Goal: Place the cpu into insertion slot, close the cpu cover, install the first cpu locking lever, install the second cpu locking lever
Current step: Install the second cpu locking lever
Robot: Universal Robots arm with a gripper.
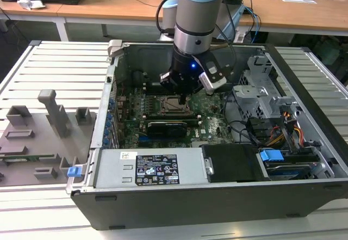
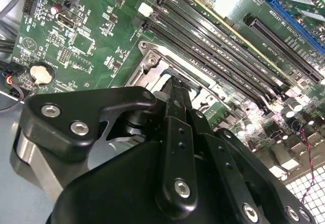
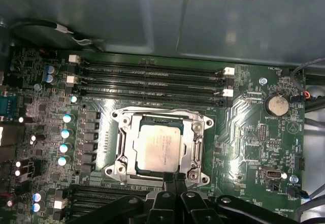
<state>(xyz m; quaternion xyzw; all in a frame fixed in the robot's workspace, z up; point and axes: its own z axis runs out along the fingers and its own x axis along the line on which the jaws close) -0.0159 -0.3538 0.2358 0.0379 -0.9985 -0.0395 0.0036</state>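
Nearest to you in the first wrist view, your tool [image 3: 175, 181] stood at the 6 o'clock edge of the insertion slot [image 3: 118, 169], its black fingers drawn together into one narrow tip with no gap showing between them. Nothing was held in them; the tip seemed to press on, or hover just over, the metal at the socket's near edge, though you could not tell from these frames whether it truly touched. In the second wrist view the tool [image 2: 175, 89] showed the same pinched tip, pointing at the socket's rim.

Just beyond the tip, the cpu [image 3: 158, 146] already lay flat in the slot, its silvery-grey top square to the socket and faintly printed. The cpu cover [image 3: 198, 140] lay down around it, a thin bright metal frame whose window left the chip's top bare. So the first two steps looked done. Whether either locking lever was latched you could not make out; I would judge that part of the work still open.

Farther off, at 12 o'clock from the socket, ran the long black memory slots [image 3: 152, 82]. In the exterior view, the tool [image 1: 182, 90] hung over the green board [image 1: 209, 115] inside the open computer case [image 1: 217, 194] on the slatted worktop [image 1: 54, 66].
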